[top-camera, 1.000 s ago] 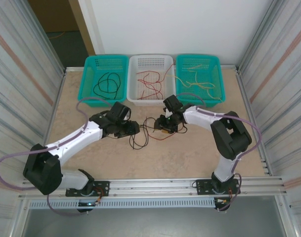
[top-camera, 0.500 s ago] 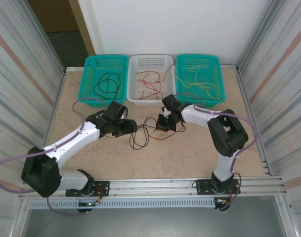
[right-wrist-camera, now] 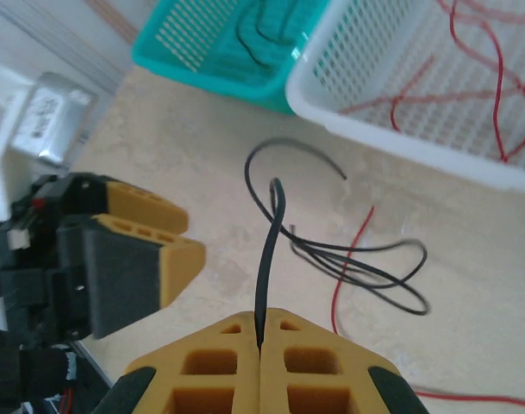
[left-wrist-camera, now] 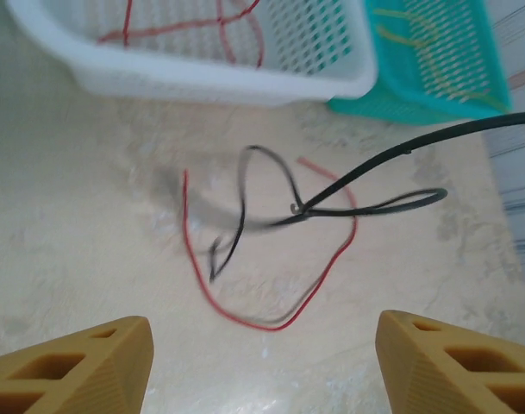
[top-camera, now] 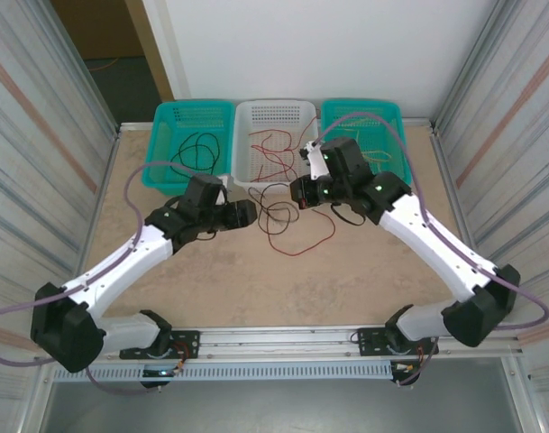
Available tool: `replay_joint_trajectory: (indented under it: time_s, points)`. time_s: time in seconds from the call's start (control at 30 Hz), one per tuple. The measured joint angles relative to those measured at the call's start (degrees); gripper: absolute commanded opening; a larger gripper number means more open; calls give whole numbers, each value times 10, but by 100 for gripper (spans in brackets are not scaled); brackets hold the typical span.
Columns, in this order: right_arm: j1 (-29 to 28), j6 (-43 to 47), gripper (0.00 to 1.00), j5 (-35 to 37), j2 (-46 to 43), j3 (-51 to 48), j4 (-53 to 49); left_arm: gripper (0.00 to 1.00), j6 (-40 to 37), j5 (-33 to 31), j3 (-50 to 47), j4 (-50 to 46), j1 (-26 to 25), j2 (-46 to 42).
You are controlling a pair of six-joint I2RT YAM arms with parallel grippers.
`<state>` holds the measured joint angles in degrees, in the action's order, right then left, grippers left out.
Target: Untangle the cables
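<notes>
My right gripper is shut on a black cable, which rises from the table to its closed fingertips. In the top view the right gripper hangs just in front of the white basket, and the black cable dangles below it in loose loops. A red cable lies curved on the table under those loops; it shows as a red loop in the left wrist view. My left gripper stands open a little to the left of the cables, with nothing between its fingers.
Three baskets line the back edge. The left teal basket holds black cables, the white basket red ones, the right teal basket yellow ones. Metal walls close in both sides.
My right gripper shut on the black cable, then lifted it straight up. The left gripper opened wider and rose slightly. The cables are still close together.
</notes>
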<state>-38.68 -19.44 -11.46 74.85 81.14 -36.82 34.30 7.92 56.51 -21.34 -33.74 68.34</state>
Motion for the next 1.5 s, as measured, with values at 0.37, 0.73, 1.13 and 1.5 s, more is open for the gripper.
replay_joint_trajectory:
  time_s: [0.37,0.73,1.13,1.5]
  points:
    - [-3,21,0,7,-29,47,-14,70,-52,15,23,52,-1,-22]
    - [-4,15,0,-44,-31,71,-9,64,-76,72,25,96,-3,-19]
    - [-3,-15,0,-82,-37,70,14,26,-84,82,34,114,-12,-3]
    - [8,-38,47,-79,-48,55,25,0,-59,85,35,134,-13,-3]
